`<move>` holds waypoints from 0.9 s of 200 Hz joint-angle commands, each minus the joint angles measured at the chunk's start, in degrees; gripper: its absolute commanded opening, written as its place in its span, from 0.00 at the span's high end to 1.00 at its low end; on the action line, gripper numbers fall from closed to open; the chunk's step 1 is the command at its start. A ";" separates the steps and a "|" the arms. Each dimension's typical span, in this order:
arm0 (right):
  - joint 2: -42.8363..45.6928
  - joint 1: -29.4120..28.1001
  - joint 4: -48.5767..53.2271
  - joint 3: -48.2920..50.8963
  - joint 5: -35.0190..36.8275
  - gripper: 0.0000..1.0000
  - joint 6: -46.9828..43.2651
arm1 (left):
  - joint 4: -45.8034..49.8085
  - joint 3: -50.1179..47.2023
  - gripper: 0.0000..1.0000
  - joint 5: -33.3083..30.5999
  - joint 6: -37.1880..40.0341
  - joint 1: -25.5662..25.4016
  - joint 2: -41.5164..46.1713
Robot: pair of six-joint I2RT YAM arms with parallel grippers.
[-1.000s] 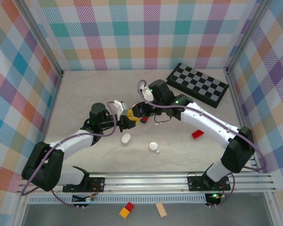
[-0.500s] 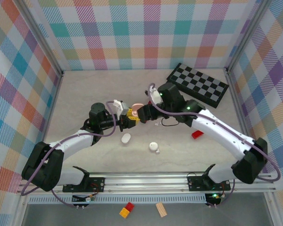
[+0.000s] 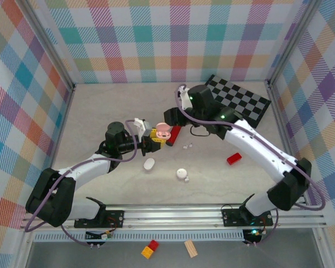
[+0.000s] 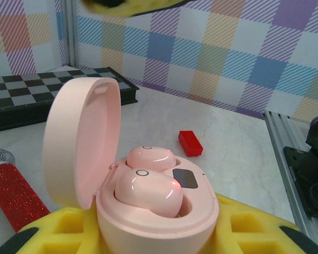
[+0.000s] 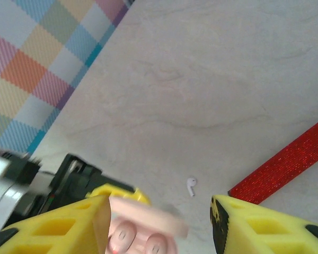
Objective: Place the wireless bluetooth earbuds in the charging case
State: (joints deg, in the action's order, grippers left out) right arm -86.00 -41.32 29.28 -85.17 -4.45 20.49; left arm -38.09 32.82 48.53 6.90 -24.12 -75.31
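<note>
left claw [image 4: 156, 236] clamped on the base of the pink charging case [image 4: 159, 214], lid [image 4: 79, 143] hinged up. Both wells filled: two pink earbuds [image 4: 148, 190] seated side by side, small red light on the near one.

right claw [image 5: 161, 209] jaws apart, gripping nothing, hanging over the open case. Two white earbuds [image 5: 191, 186] loose on the worktop [image 5: 201, 79], near the red microphone [image 5: 286, 164]. Two white cases [image 3: 149, 164] sit on the worktop nearer the arm bases; can't tell what's in them.

vs. a second ago: right claw was down at the case, tight against the left claw. It has now backed off toward the far wall, so case and microphone are uncovered from above. Left arm and its grip unchanged.
</note>
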 commanded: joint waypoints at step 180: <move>7.20 2.34 -0.94 7.38 -11.45 0.36 6.95 | -7.18 0.40 0.67 0.99 -3.55 0.55 0.56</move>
State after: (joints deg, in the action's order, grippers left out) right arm -81.78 -40.47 31.66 -80.05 -11.27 21.98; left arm -40.36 32.82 48.49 4.67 -24.08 -75.26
